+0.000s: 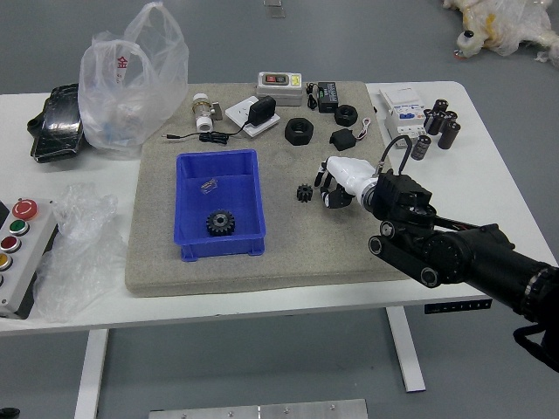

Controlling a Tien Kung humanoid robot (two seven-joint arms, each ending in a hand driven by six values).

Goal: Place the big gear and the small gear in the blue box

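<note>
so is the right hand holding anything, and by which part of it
Nothing is held: the right hand is just beside the small gear, which lies on the mat with a gap between them.

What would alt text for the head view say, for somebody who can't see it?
A robot's black right hand, white on its back, hovers just beside a small black gear on a beige mat, holding nothing. To the picture's left, a larger black gear sits in an open blue box; small electrical items lie behind.
</note>
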